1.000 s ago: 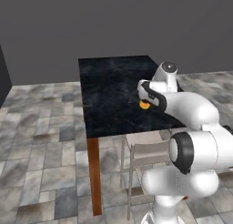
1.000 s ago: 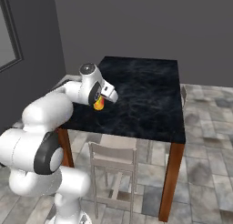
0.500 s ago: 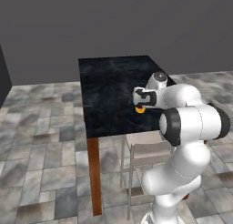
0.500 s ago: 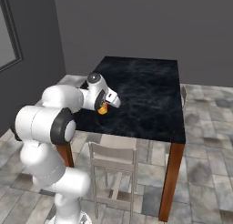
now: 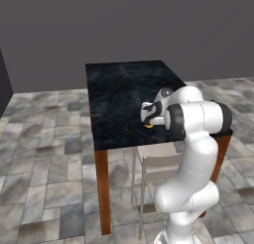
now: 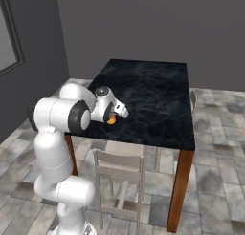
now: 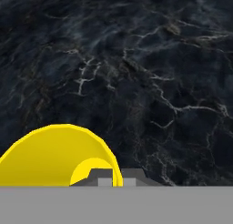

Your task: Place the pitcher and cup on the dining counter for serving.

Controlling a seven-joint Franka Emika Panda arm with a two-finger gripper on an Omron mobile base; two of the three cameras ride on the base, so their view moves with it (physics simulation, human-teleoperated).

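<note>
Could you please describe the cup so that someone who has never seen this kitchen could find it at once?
Start at the dining counter, the black white-veined marble top on reddish-brown legs. Near its front edge, above the pale chair, the white arm's end effector hangs low over the top. The cup is the small bright yellow tumbler there, the one vivid thing against the dark marble.

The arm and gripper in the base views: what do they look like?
The arm is made of glossy white rounded segments with dark grey bands and end caps at the joints. The gripper is white with dark parts. No cables or markings are visible.
</note>
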